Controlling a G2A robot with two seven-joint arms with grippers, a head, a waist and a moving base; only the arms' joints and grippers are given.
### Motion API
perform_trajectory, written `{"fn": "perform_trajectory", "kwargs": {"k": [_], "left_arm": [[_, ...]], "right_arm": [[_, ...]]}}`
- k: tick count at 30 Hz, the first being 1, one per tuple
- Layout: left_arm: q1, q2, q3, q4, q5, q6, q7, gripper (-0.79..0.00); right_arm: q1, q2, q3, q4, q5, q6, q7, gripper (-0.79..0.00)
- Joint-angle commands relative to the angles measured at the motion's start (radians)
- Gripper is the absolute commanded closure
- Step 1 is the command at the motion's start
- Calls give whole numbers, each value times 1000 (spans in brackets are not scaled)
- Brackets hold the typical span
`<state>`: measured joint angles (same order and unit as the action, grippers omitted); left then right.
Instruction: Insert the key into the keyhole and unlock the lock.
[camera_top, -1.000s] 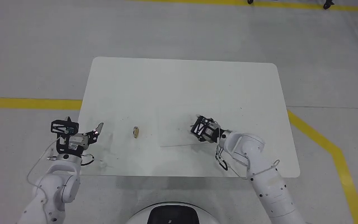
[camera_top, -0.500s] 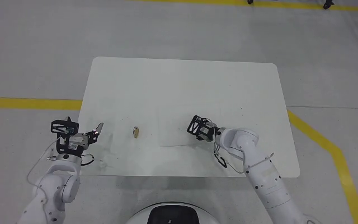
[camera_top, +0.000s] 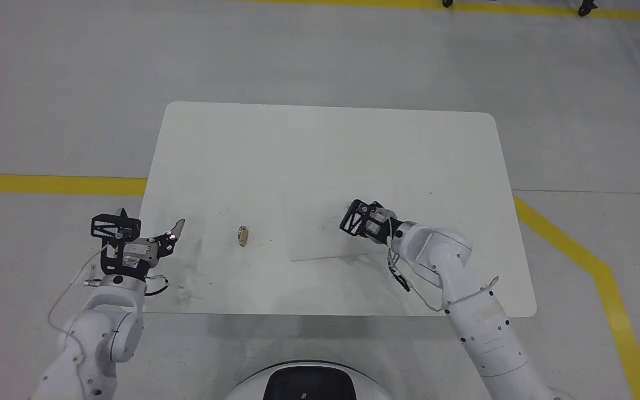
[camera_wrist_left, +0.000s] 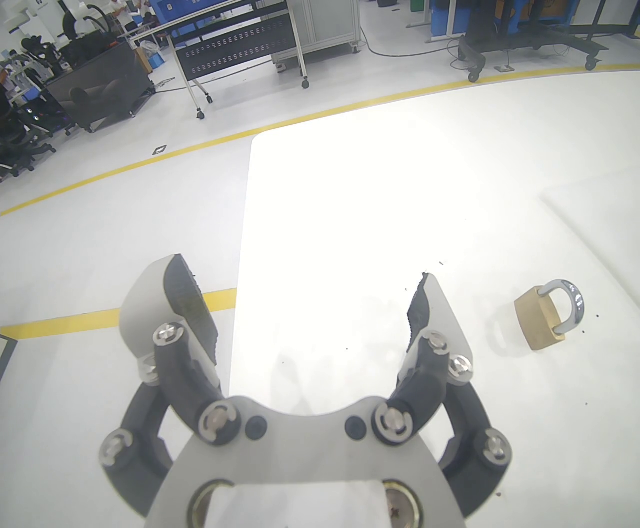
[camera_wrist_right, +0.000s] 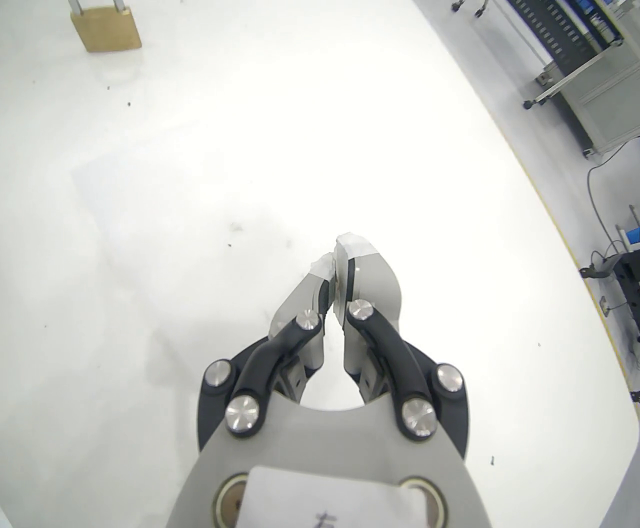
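Over the white rectangular table (camera_top: 330, 140), the right gripper (camera_wrist_right: 336, 255) sits mid-table, taped fingers clenched; the left gripper (camera_wrist_left: 300, 295) hangs at the left edge, jaws spread, empty. The small brass padlock with silver shackle (camera_wrist_left: 542, 320) stands upright between them, nearer the left. I'd pin its body with the left before bringing a key in. Any key in the right's pinch, and the keyhole, I can't make out.

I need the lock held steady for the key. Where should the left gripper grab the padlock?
Probably the padlock, its brass body to be pinched across the broad faces from above by the open left gripper. It seems to stand upright, so the broad faces are easy to reach.
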<state>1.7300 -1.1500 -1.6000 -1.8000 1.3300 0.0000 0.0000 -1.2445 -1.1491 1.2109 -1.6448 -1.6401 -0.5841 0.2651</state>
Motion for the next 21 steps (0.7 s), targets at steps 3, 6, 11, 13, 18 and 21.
{"fn": "perform_trajectory", "kwargs": {"k": [3,6,11,13,18,21], "left_arm": [[0,0,0,0,0,0,0,-785],[0,0,0,0,0,0,0,-785],[0,0,0,0,0,0,0,-785],[0,0,0,0,0,0,0,-785],[0,0,0,0,0,0,0,-785],[0,0,0,0,0,0,0,-785]], "right_arm": [[-23,4,32,-6,17,38,-125,0],[-48,3,63,9,108,66,-228,0],[-47,-4,93,124,352,3,-385,0],[-29,-7,100,204,497,-89,-434,0],[37,-9,103,402,789,-375,-454,0],[68,-3,116,472,801,-417,-424,0]]}}
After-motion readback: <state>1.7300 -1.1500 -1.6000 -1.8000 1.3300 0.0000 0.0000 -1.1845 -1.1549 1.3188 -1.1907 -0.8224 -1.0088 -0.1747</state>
